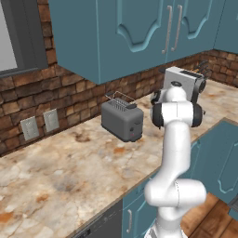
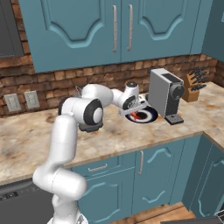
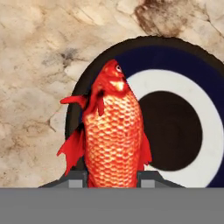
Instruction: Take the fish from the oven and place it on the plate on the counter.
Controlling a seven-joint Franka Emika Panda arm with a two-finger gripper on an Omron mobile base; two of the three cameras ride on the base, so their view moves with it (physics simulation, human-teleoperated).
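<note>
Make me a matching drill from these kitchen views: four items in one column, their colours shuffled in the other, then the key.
Items:
1. fish
2. toaster
3. plate
4. knife block

Colours:
A. grey
B. dark blue and white rings with a black centre
C. tan wood
D. red-orange

Pairs: 1-D, 2-A, 3-B, 4-C

Grey toaster (image 1: 122, 119) near brick wall; coffee machine (image 2: 166, 95) beside knife block (image 2: 193, 85).
</note>
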